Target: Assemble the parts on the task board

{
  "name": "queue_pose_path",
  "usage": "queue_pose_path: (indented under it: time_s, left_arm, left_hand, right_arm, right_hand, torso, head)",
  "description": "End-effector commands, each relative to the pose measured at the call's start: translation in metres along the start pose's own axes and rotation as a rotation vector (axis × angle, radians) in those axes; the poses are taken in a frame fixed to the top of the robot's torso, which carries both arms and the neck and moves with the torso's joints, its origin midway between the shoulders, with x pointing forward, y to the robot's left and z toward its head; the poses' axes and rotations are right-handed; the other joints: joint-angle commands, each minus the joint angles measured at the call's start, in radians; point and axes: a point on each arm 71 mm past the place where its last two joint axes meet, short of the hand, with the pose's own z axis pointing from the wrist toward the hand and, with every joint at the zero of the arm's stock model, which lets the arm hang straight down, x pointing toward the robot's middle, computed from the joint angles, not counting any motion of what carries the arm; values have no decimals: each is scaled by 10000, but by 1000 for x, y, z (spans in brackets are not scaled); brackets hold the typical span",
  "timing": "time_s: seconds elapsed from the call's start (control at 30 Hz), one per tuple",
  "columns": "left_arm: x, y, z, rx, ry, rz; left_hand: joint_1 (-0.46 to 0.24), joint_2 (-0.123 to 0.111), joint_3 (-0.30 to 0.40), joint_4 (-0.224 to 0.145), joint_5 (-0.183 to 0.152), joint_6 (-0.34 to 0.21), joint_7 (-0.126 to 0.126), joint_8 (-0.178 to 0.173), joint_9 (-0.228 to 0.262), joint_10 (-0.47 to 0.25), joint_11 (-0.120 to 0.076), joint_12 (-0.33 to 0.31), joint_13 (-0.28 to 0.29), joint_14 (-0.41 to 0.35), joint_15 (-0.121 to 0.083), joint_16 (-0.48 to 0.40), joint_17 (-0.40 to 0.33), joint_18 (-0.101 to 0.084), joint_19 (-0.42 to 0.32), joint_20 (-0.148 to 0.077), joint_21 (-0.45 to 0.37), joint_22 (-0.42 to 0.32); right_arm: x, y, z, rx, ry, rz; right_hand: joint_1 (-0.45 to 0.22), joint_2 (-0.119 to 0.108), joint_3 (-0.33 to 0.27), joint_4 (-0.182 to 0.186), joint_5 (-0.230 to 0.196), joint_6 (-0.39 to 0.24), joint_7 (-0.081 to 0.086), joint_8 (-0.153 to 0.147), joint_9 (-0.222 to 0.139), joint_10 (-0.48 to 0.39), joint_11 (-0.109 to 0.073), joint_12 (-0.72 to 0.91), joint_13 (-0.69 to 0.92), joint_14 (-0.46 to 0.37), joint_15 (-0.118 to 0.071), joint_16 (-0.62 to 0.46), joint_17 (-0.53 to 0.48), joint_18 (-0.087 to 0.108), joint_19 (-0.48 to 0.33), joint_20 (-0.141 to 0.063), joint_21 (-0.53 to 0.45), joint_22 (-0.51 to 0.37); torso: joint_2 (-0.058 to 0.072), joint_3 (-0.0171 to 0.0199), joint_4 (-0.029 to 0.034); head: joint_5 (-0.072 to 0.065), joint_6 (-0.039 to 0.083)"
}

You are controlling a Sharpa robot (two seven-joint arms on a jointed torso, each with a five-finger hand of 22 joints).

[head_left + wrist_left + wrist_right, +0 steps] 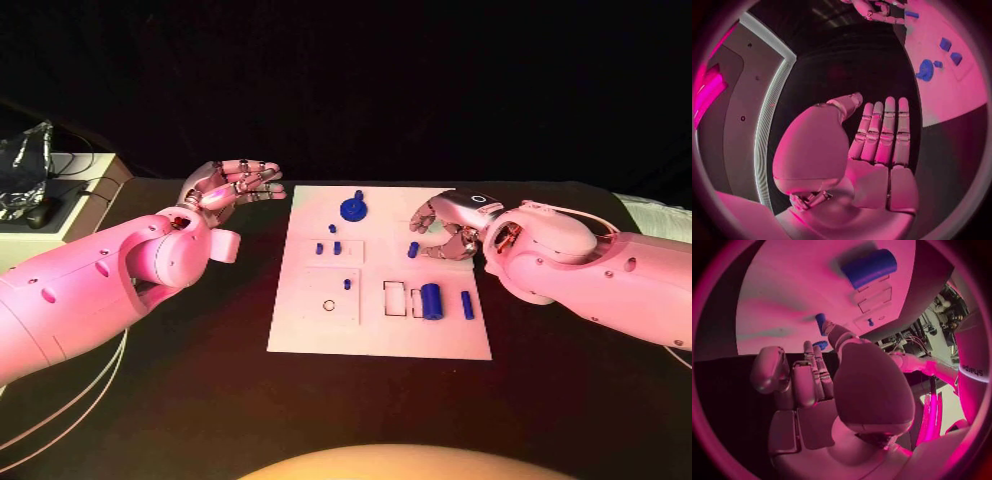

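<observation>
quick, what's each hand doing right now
Left hand: open, holding nothing, off the left edge of the task board.
Right hand: over the board by a small blue part; it does not grip it.

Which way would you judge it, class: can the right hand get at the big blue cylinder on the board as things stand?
Probably yes. The right hand hovers empty over the task board, the blue cylinder lies uncovered close by, and nothing stands between them.

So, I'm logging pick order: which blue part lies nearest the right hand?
The small blue part beside the right hand, at its fingertips; the other parts lie farther off.
</observation>
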Motion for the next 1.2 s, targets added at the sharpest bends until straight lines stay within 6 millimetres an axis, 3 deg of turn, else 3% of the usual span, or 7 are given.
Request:
queue_pose_path:
  time_s: [0.03,0.33,0.67,1.0,1.2]
  left_arm:
    - [2,-1,0,135,189,-77]
    - [2,-1,0,108,171,-73]
    - [2,0,0,88,145,-63]
    - [1,0,0,67,141,-60]
    - [1,0,0,54,145,-61]
  left_hand:
    - [57,12,-60,5,0,11,2,-33,-14,-1,40,-41,8,40,2,-64,19,105,48,22,-39,-19]
    - [57,13,-62,5,0,11,3,-34,-15,-5,41,-45,7,41,2,-69,21,106,49,22,-42,-21]
    - [56,21,-66,8,1,14,10,-36,-18,-21,46,-61,4,47,3,-88,29,107,54,23,-52,-29]
    - [56,21,-66,8,1,14,10,-36,-18,-21,46,-61,4,47,3,-88,29,107,54,23,-52,-29]
    - [56,21,-66,8,1,14,10,-36,-18,-21,46,-61,4,47,3,-88,29,107,54,23,-52,-29]
  right_arm:
    - [6,1,2,-98,675,-532]
    - [10,6,8,-139,796,-369]
    - [13,12,11,-299,695,-182]
    - [15,13,11,-309,665,-170]
    - [14,14,11,-290,328,-156]
  right_hand:
    - [118,41,-84,10,-66,13,-67,-55,-13,-53,0,16,9,122,94,25,-47,15,12,41,-32,48]
    - [332,220,74,203,-2,320,-58,-10,-9,359,-80,275,27,133,36,54,-22,-11,87,5,152,152]
    - [370,199,1414,489,-61,950,13,136,51,1198,-241,341,9,190,-104,177,100,-84,211,-112,578,409]
    - [271,182,1870,463,-82,1329,-33,326,183,1622,-319,316,35,208,-158,232,153,-118,259,-171,794,545]
    - [259,462,2103,355,-88,1686,-124,587,365,2009,-428,348,83,217,-244,268,187,-151,304,-241,1017,677]
  torso:
    - [15,-4,-5]
    - [7,-15,22]
    - [19,-1,2]
    - [12,2,2]
    - [14,-2,2]
  head:
    - [-27,5]
    - [-69,-27]
    - [-58,-42]
    - [-49,-76]
    - [-65,-79]
